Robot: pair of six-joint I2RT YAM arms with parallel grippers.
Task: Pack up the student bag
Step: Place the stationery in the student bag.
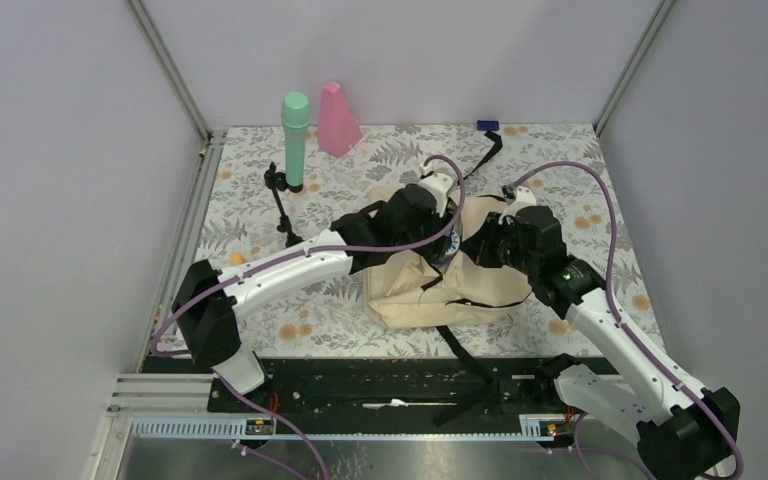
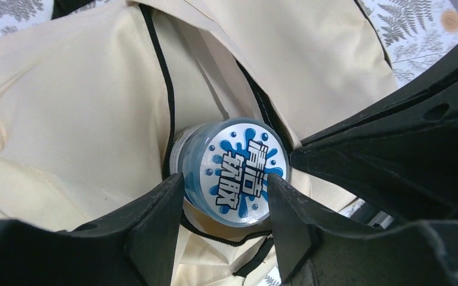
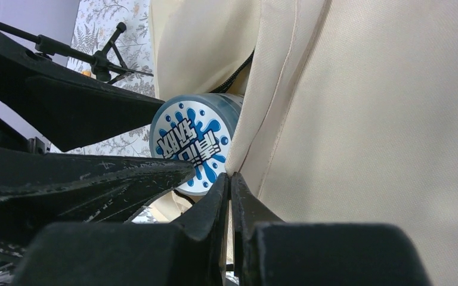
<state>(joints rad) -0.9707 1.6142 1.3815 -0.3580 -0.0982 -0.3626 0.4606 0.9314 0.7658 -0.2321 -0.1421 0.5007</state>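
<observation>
The cream student bag (image 1: 460, 290) lies in the middle of the flowered table, with its black zipper edge open (image 2: 83, 119) (image 3: 364, 119). A round blue jar (image 2: 238, 173) with a white and blue splash label sits at the bag's opening, partly inside it. My left gripper (image 2: 226, 202) is closing on the jar, one finger on each side. From the top view the jar (image 1: 447, 247) shows only as a small blue spot between the two grippers. My right gripper (image 3: 231, 179) is shut on the bag's fabric edge just beside the jar (image 3: 194, 146).
A tall green cylinder (image 1: 295, 140) and a pink cone-shaped item (image 1: 337, 120) stand at the back. A small black tripod (image 1: 282, 205) stands left of the bag. A black strap (image 1: 465, 360) trails over the near edge, and a small blue object (image 1: 487, 125) lies by the back wall.
</observation>
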